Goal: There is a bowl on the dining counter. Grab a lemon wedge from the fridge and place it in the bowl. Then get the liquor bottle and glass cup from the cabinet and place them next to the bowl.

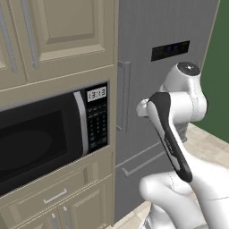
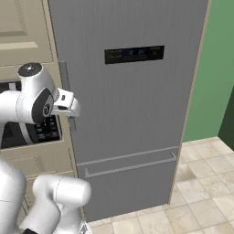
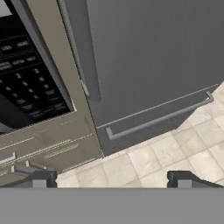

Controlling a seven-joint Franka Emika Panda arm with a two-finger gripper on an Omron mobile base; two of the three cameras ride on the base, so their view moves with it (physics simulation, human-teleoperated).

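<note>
Fridge [image 2: 132, 114] shut. Door handle [image 3: 83, 65] vertical, at 11 o'clock from hand [image 3: 111, 179] in hand view, well apart. Hand fingers spread wide, empty.

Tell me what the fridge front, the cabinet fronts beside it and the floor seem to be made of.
Fridge: apparently brushed grey metal, going by faint vertical streaks and a matte sheen.
Cabinet fronts: likely painted wood, flat beige with raised panels.
Floor: seemingly stone or ceramic tile, mottled cream squares with grout lines.
</note>
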